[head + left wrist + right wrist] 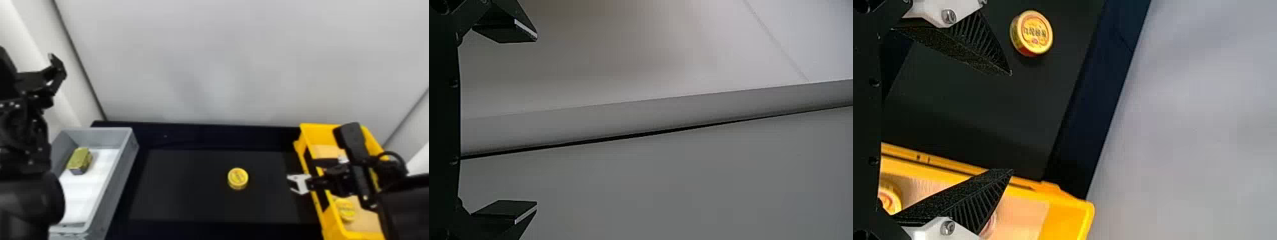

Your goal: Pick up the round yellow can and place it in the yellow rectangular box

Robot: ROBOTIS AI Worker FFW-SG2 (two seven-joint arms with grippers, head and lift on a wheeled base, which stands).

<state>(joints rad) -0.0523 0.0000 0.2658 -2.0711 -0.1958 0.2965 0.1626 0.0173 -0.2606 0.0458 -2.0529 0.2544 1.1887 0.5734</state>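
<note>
The round yellow can (pixel 237 178) lies flat on the black mat, right of centre; the right wrist view also has the can (pixel 1032 33), beyond one fingertip and touched by neither finger. My right gripper (pixel 301 170) is over the near-mat side of the yellow rectangular box (pixel 319 204), to the can's right. In its wrist view the right gripper (pixel 1012 122) stands open with nothing held. High at the left, away from the can, is my parked left gripper (pixel 56 68); the left gripper (pixel 537 121) is open with nothing between its fingers.
Another round yellow can (pixel 345 209) lies inside the yellow box, near its front end. At the left, a grey box (pixel 123 166) holds a gold-green block-shaped can (pixel 79 160). A pale wall (pixel 217 63) rises behind the table.
</note>
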